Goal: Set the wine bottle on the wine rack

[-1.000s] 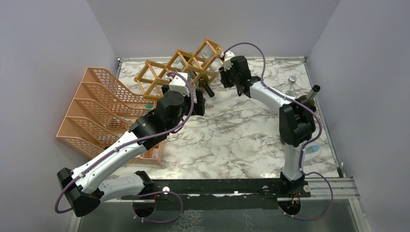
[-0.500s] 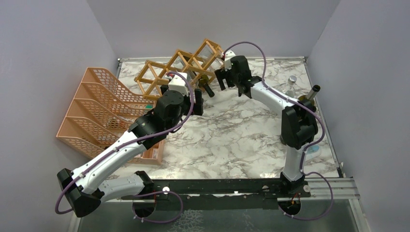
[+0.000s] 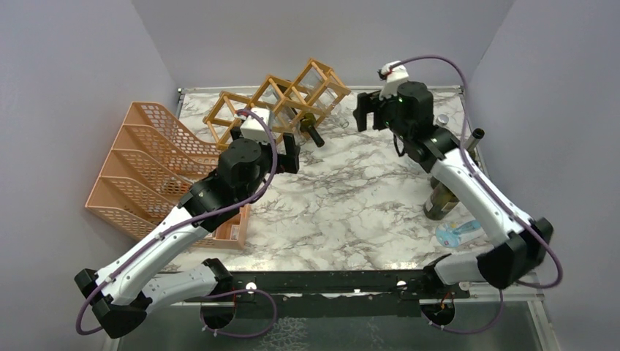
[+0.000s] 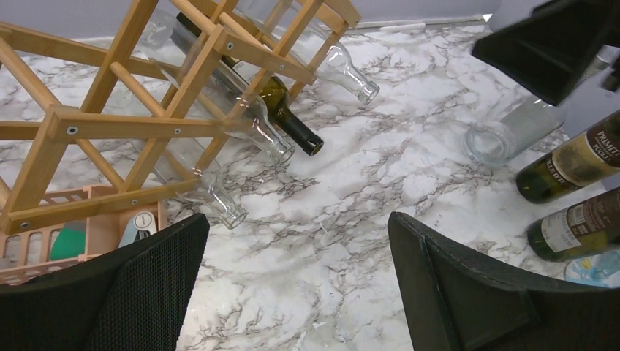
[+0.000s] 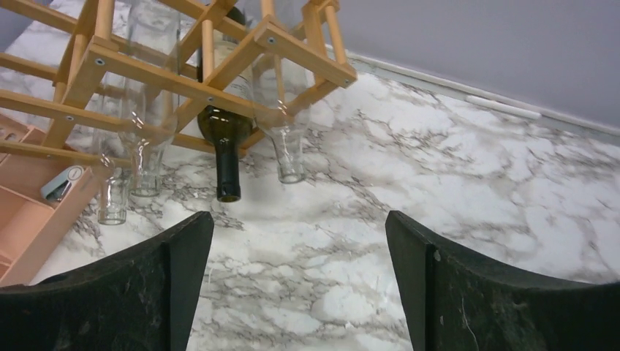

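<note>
Starting at the near edge of the desk [image 3: 351, 212]: there's a small blue tube [image 3: 457, 234] by the near right corner. Two dark bottles stand upright just behind it along the right edge. Over on the left edge sits the pink mesh organizer [image 3: 139, 161], not involved.

The left arm [image 3: 241, 164] stretches diagonally from the near left corner toward the far side. The left jaws are spread wide with nothing between them, parked just in front of the rack and looking at the bottle mouths. The right arm [image 3: 475, 190] folds its elbow out past the near right corner and reaches up the right side. The right jaws are wide open and empty too, hanging well apart from the rack and facing it.

At the far edge is the wine rack [image 4: 146, 126], sitting skewed to the desk edges. One wine bottle [image 5: 227, 164] lies in one of its diamond cells, next to some clear bottles [image 5: 289, 150]. The crossed slats cradle it so it can't roll, and the neck pokes out toward the middle of the desk. Even with both arms clear of it, the placing doesn't look done to me.
</note>
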Controlling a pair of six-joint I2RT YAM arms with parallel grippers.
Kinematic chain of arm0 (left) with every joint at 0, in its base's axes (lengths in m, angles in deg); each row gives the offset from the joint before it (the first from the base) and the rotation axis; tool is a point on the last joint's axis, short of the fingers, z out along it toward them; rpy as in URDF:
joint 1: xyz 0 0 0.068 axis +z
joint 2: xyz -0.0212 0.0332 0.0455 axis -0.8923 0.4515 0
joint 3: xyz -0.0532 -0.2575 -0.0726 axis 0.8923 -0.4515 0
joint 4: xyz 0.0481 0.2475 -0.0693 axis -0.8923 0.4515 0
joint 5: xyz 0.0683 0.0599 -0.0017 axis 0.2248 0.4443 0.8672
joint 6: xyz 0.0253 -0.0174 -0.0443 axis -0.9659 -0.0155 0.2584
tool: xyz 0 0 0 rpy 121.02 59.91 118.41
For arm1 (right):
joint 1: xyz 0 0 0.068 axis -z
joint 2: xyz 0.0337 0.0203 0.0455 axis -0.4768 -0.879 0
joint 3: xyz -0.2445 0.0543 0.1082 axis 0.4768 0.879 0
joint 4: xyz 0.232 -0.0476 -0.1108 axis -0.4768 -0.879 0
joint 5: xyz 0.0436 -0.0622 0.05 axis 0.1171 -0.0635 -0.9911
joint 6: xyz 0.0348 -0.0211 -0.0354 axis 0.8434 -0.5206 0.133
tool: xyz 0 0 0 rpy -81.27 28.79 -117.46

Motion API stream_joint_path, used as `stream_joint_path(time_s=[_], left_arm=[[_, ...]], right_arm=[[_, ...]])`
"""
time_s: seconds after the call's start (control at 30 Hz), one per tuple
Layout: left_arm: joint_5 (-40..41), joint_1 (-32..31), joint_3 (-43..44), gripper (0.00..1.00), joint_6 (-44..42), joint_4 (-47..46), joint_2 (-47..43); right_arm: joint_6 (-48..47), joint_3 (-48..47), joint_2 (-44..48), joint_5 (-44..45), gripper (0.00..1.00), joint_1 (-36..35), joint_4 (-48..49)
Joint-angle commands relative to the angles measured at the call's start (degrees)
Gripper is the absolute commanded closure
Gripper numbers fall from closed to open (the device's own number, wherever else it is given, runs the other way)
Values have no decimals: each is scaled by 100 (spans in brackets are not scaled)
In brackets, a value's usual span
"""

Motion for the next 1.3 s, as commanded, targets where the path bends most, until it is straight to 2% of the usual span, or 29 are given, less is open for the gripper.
stream_joint_path(time_s=[0.0, 0.3, 0.43, 0.6, 0.93, 1.27], left_arm=[[-189, 22, -17, 1, -175, -156, -303], [-427, 22, -202, 1, -334, -295, -609], [-506, 17, -283, 1, -344, -378, -640], [-582, 17, -345, 1, -307, -427, -601], [-722, 17, -428, 1, -171, -461, -551], [-749, 24, -411, 1, -140, -469, -442]], right_arm=[[382, 554, 1183, 849, 11, 6, -565], [849, 743, 2937, 3000, 13, 5, -2180], [994, 742, 3255, 4136, 13, 5, -2697], [1859, 762, 3418, 4847, 13, 4, -3477], [3111, 1566, 3736, 4973, 15, 6, -3951], [3249, 1910, 3642, 5400, 19, 15, -3834]])
